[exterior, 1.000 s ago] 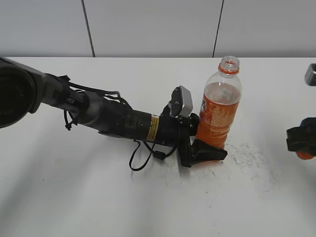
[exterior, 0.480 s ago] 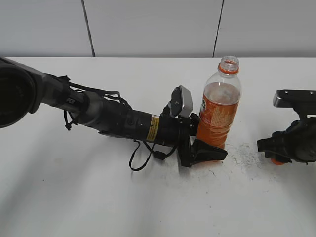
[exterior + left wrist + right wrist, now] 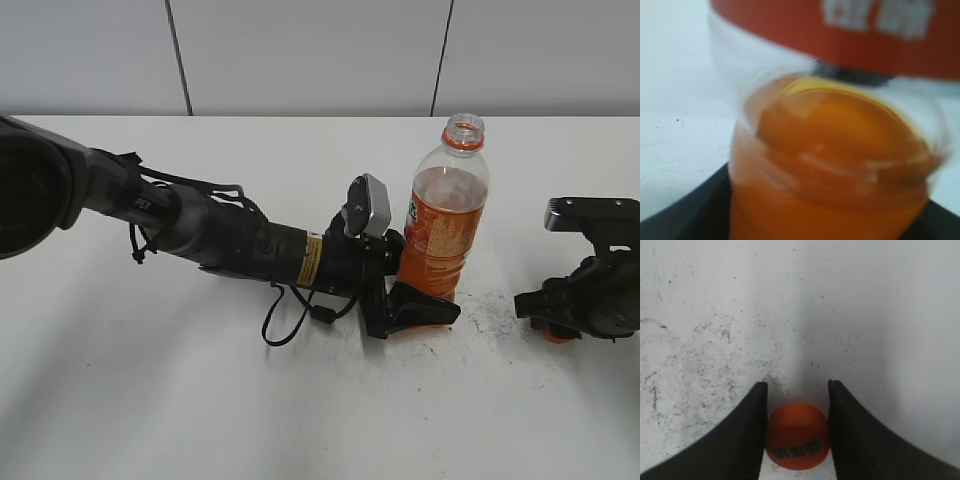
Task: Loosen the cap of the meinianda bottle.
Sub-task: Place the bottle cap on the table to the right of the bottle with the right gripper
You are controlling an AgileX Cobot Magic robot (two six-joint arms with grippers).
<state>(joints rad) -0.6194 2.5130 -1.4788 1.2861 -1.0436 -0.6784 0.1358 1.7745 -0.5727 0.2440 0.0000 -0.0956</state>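
Exterior view: the meinianda bottle (image 3: 446, 205) is seen standing upright near the middle of the white tabletop (image 3: 200, 400), its neck open and uncapped, with the orange neck ring visible below the mouth; the orange drink fills it to roughly shoulder height; the left end effector (image 3: 418, 300) is clamped around the lower body of the bottle, one dark finger (image 3: 425, 306) being seen wrapped across the front of the base; the left arm is stretched low over the tabletop from the left edge. The right end effector (image 3: 548, 318) is positioned low at the right side, well apart from the bottle; a small orange item is glimpsed beneath it, touching the tabletop.

Left wrist view: the bottle's base (image 3: 830, 165) is shown blurred and very close, with the orange label above it; dark finger surfaces are seen at the lower corners, pressed against the bottle.

Right wrist view: the cap (image 3: 797, 435) is shown lying on the speckled tabletop (image 3: 865, 315), dark print facing up; it is held between the two dark fingers (image 3: 745, 435) of the right end effector (image 3: 797, 390), both of which touch its sides.
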